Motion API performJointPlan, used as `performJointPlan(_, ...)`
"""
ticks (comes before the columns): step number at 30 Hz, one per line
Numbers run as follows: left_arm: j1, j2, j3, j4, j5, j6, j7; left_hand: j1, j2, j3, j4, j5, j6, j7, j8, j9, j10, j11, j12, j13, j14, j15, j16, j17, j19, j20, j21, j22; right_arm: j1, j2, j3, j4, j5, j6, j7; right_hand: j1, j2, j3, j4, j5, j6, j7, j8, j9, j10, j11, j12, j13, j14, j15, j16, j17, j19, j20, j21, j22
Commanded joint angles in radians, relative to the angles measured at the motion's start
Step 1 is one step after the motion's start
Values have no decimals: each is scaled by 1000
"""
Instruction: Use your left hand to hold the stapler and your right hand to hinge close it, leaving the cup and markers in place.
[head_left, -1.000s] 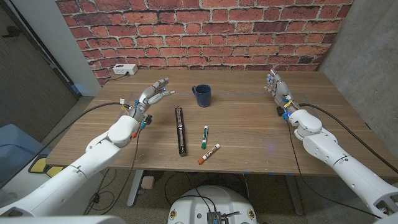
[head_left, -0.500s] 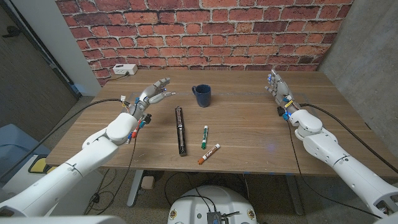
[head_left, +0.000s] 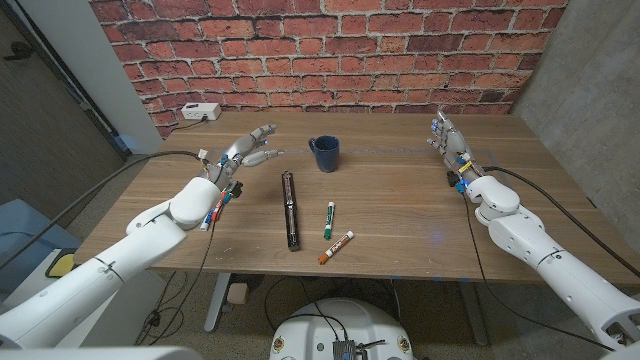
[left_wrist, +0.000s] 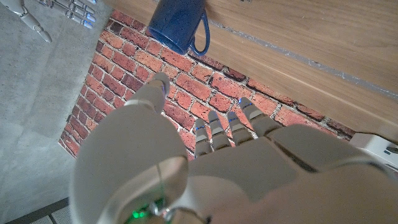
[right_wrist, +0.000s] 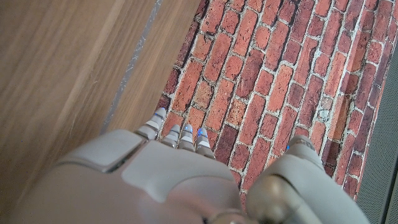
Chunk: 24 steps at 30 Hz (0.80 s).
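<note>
The stapler (head_left: 290, 210) lies hinged fully open in one long dark strip at the middle of the wooden counter (head_left: 400, 215), running from near the front edge toward the back. Nothing touches it. Just to its right you have a green marker (head_left: 328, 219) lying roughly parallel to it, and nearer the front edge an orange marker (head_left: 336, 247) lying at an angle; both have white barrels with printing too small to read. Behind the stapler's far end, slightly to the right, the dark blue cup (head_left: 324, 153) stands upright with its handle toward the left hand's side; the left wrist view shows it (left_wrist: 180, 25) beyond that hand's fingertips. Your left hand (head_left: 246, 152) hovers over the counter to the left of the stapler's far end, apart from it, fingers spread and holding nothing, pointing toward the cup. Your right hand (head_left: 447, 138) stands well apart at the right rear of the counter, fingers extended and separated, empty; it also shows in the left wrist view (left_wrist: 59, 9). A white power strip (head_left: 200, 112) sits at the back left corner against the red brick wall (head_left: 330, 50). Cables trail off both forearms. No brand marks or legible writing can be made out on any item.
</note>
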Motion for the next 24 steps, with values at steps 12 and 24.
performJointPlan(12, -33, 72, 41, -131, 198, 151, -3, 35, -26, -54, 4, -6, 93, -36, 43, 27, 37, -43, 18, 8, 27, -80, 13, 0, 25, -17, 5, 3, -21, -14, 19, -28, 7, -3, -16, 9, 2, -3, -4, -4, 1, 3, 2, 1, -2, -2, 6, 0, 2, -1, 6, 1, 9, 3, -9, 5)
performJointPlan(24, -50, 115, 49, -190, 240, 203, -73, 49, -23, -86, 12, -8, 135, -37, 72, 48, 103, -73, 54, 32, 60, -87, 19, 1, 22, -14, 1, 2, -28, -22, 27, -37, 10, -8, -21, 7, 3, -5, -4, -5, 2, 3, 1, 1, -1, -3, 6, 0, 2, -1, 7, -1, 12, 3, -14, 5)
